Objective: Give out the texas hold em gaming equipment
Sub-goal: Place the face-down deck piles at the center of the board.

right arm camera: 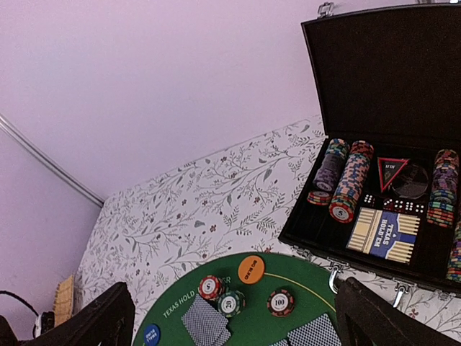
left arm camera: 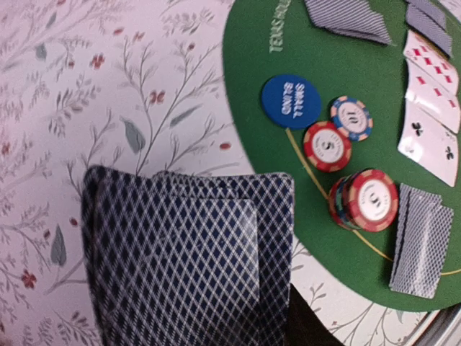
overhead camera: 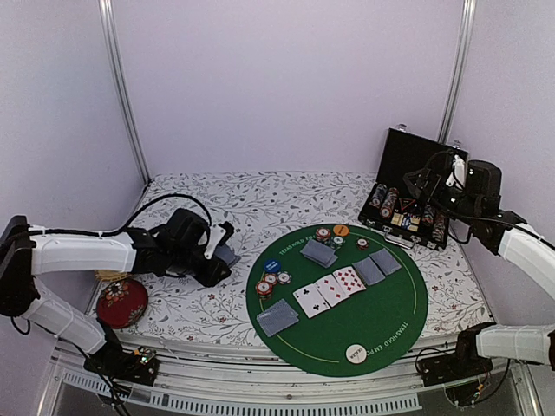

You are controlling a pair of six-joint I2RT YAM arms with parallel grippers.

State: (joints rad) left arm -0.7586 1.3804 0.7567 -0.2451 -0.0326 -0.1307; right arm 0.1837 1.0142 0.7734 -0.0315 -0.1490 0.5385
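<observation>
A round green mat holds three face-up cards, face-down pairs, chips, a blue disc, an orange disc and a white disc. My left gripper is shut on a deck of blue-backed cards, left of the mat over the floral cloth; the deck hides its fingers. The blue disc and a chip stack lie beside it. My right gripper is open and empty, high up near the black case.
An open black case stands at the back right with rows of chips, dice and a card box. A red round cushion lies at the near left. A woven basket edge shows far left.
</observation>
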